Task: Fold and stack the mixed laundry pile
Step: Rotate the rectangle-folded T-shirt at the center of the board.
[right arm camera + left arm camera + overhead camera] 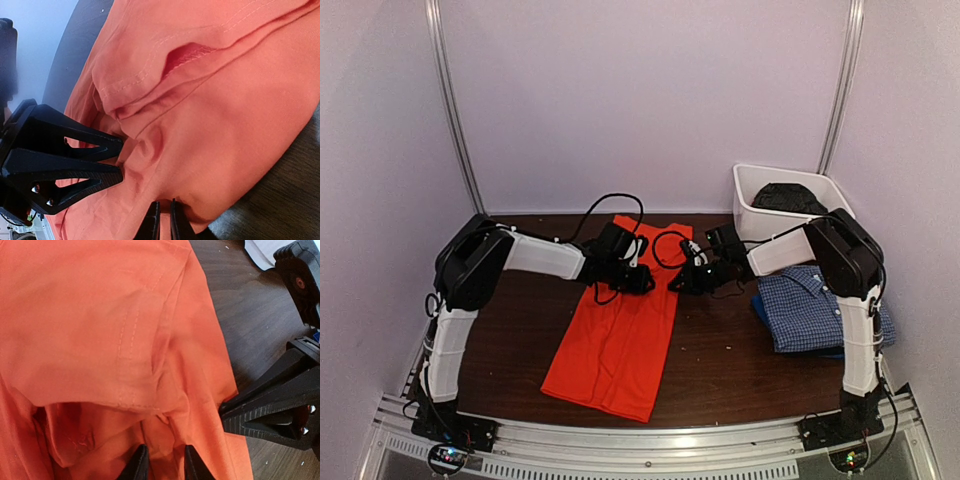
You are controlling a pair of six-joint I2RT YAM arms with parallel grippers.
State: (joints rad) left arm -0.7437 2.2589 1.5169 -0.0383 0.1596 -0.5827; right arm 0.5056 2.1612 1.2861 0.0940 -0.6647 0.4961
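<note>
The left gripper (163,464) pinches the orange T-shirt (615,345) about midway across, near the far end. The T-shirt lies long on the brown table (720,362). The right gripper (163,221) pinches its right edge. Right of the T-shirt sits a folded blue checked shirt (810,305). Farther back right of it, a white tub (745,215) holds dark cloth (788,197).

You have a dark wooden table (720,360) carrying the orange T-shirt (615,345) laid lengthwise down its middle, a folded checked shirt (812,300) near the right edge with a blue piece (759,308) showing under it, and a white tub (748,215) at the back right corner
</note>
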